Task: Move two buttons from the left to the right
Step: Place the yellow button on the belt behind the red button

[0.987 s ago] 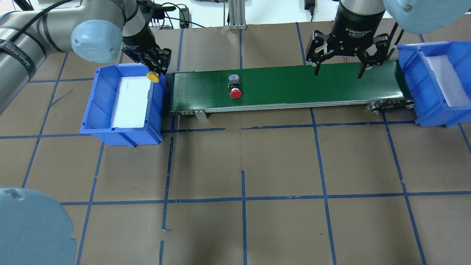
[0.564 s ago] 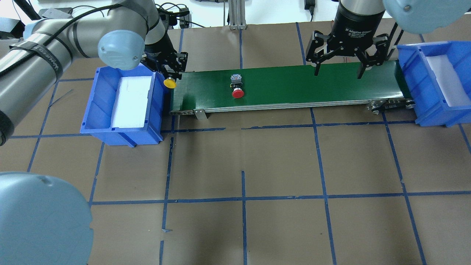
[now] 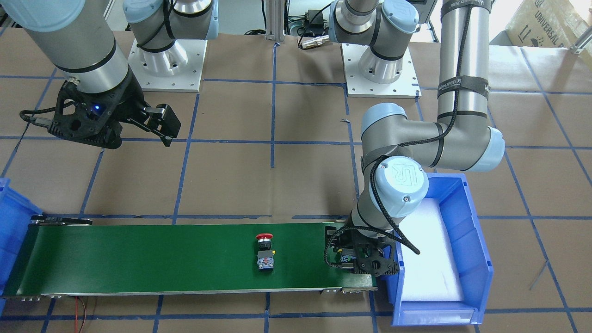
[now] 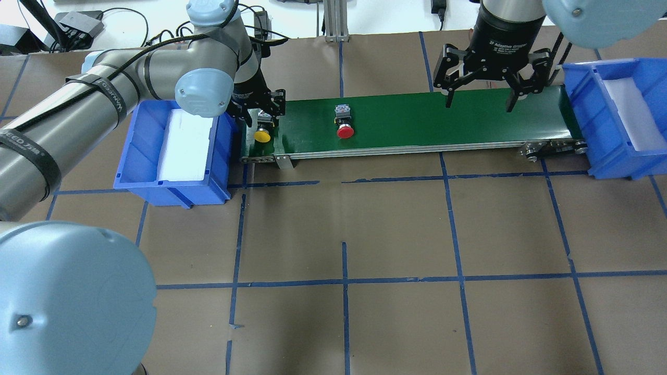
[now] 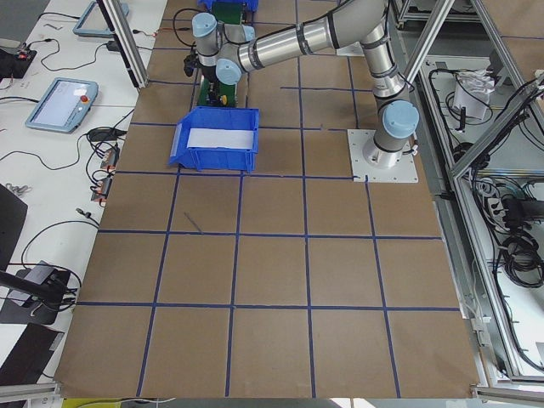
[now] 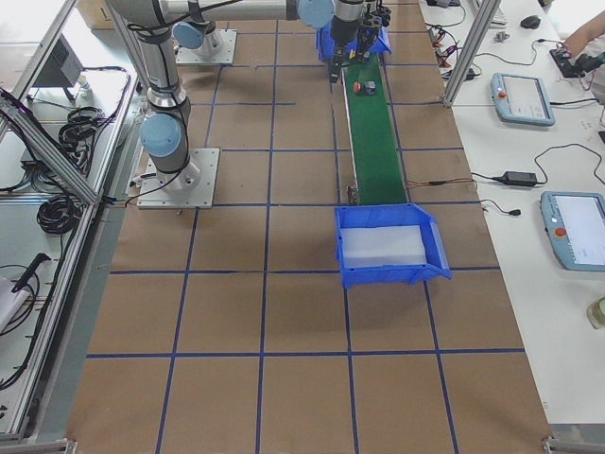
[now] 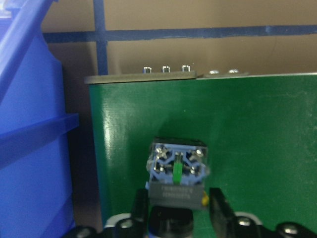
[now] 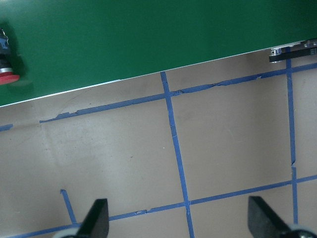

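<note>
Brown paper covers the whole table (image 4: 396, 229), and blue tape (image 4: 346, 312) cuts it into big squares. Along the table's operator side runs a white bench (image 6: 567, 312), with grey teach pendants (image 6: 523, 97) lying on it and cables trailing between them. On the table's opposite side stands an aluminium frame (image 6: 47, 142), black leads bundled inside. A cardboard box (image 3: 541, 23) sits beyond the table's edge. The light is bright and even.

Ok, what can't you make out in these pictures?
Left wrist view: the yellow button shows only its block, no cap.
Front-facing view: the left claw hides that button.
Right wrist view: the left edge cuts off the red button.
Side views: both buttons too small for detail.
</note>
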